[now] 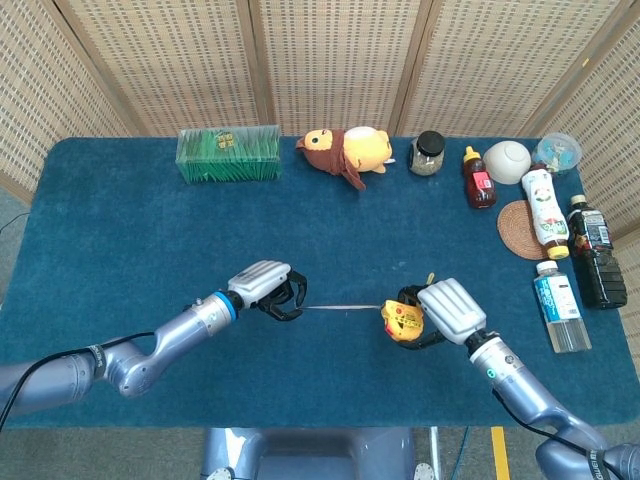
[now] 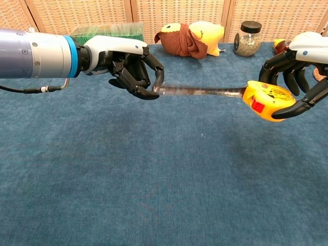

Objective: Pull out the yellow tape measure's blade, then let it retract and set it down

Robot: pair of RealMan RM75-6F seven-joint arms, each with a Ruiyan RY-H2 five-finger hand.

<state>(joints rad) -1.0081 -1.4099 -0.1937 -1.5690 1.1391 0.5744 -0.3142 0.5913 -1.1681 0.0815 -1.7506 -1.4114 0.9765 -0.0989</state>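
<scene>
Yellow tape measure [image 2: 267,100] gripped in the right hand [image 2: 296,72], lifted above the blue table [image 2: 154,195]. Short stretch of blade [image 2: 200,91] drawn out level toward the left hand [image 2: 134,66], tip pinched between its fingertips [image 2: 158,78]. Beyond both hands, plush duck [image 2: 190,38], green box [image 2: 106,42], spice jar [image 2: 248,38].

Left hand [image 2: 134,69] is hovering over the table, arm reaching in from the left, fingertips [image 2: 157,88] pinching the blade end. Right hand [image 2: 293,77] is gripping the tape measure [image 2: 267,99] off the surface, fingers curling around the case.
</scene>
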